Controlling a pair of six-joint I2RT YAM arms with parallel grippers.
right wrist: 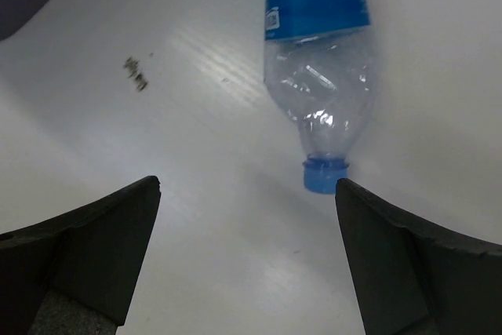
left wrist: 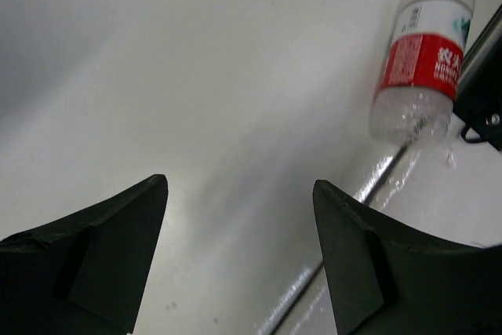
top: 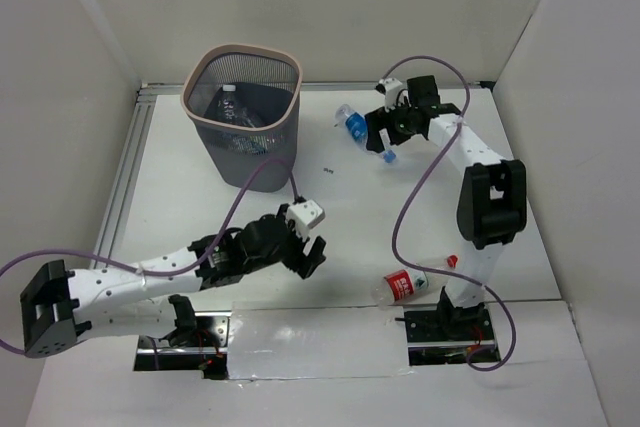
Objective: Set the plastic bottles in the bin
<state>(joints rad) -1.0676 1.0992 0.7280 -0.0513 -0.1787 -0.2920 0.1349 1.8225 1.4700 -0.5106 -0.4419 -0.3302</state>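
My right end effector [right wrist: 247, 186] is released, its jaws spread wide with nothing between them. It hangs low over the blue-labelled bottle [right wrist: 318, 76], which lies on its side on the table [top: 330, 217] with its blue cap pointing toward the wrist camera. I judge it is lined up this way so the jaws can drop on either side of the neck or shoulder. The clear wall there looks thin and dented, so a firm squeeze may buckle it or let it slip.

My left end effector [left wrist: 239, 186] is released as well and holds nothing, hovering above bare table near the middle. The red-labelled bottle [left wrist: 423, 60] lies off to its right, close to the right arm's base and beside a seam in the table. That spot looks awkward for the right arm, so I would give this bottle to the left one.

The bin [top: 187, 97] stands upright at the far left, well apart from both loose bottles. Through its open top I see a few clear bottles [top: 235, 107] at the bottom, though I cannot count them. Two bottles remain on the table, so the task is well along by my reckoning.
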